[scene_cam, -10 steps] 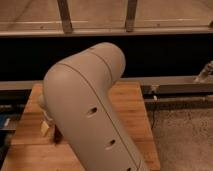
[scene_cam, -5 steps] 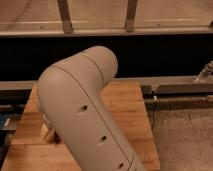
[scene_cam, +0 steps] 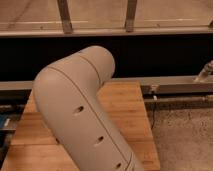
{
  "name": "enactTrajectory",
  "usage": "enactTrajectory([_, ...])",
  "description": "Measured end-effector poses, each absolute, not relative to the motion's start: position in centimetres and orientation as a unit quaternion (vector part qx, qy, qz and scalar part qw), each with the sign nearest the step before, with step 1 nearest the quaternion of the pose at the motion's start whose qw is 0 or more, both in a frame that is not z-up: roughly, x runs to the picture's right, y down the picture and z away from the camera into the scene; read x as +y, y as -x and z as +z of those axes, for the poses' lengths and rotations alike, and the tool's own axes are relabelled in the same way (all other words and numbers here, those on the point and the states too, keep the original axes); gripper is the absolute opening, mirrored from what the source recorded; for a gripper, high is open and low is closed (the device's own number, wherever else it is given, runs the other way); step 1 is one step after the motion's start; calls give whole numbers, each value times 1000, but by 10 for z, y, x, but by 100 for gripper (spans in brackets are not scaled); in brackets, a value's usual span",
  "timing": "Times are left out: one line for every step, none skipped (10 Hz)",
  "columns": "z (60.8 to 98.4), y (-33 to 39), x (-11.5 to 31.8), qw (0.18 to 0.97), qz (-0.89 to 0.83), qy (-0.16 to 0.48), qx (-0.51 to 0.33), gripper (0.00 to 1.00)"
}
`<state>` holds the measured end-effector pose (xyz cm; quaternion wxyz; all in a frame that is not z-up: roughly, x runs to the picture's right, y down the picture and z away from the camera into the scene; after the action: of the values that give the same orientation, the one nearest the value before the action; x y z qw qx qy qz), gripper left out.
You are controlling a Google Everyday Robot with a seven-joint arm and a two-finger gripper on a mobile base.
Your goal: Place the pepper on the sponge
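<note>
A large beige arm segment (scene_cam: pixel 75 105), bent at the elbow, fills the middle of the camera view and covers much of the wooden table (scene_cam: pixel 127 112). The gripper is out of view. Only a small dark sliver of the pepper shows at the arm's left edge, and the sponge is hidden; neither shows on the bare wood to the right of the arm or along the table's left edge.
A metal rail (scene_cam: pixel 175 87) runs behind the table in front of a dark wall. Speckled floor (scene_cam: pixel 185 140) lies to the right of the table. A bluish patch (scene_cam: pixel 4 122) shows at the far left edge; what it is cannot be told.
The arm's elbow has swung left and nearer the camera, now covering the small pale object seen earlier on the table's left side.
</note>
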<state>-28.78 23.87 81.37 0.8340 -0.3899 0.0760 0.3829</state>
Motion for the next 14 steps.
enactTrajectory([813,289,241,834,381,391,76,6])
enactTrajectory([810,291,239,836,380,389,73,1])
enactTrajectory([805,290,231,839,379,384,68,0])
enactTrajectory([799,289,220,843,379,377,62,0])
enactTrajectory([793,290,212,847,376,371,59,0])
enactTrajectory([785,290,197,852,375,361,52,0])
enactTrajectory([774,286,177,858,376,347,45,0])
enactTrajectory([764,284,160,863,378,334,40,0])
enactTrajectory([750,279,135,867,383,317,33,0])
enactTrajectory([743,270,119,870,387,305,29,0])
enactTrajectory([737,256,98,868,400,292,26,0])
enactTrajectory([733,234,81,865,417,279,25,0])
enactTrajectory([729,209,73,858,438,267,28,0])
enactTrajectory([724,187,70,852,455,259,31,0])
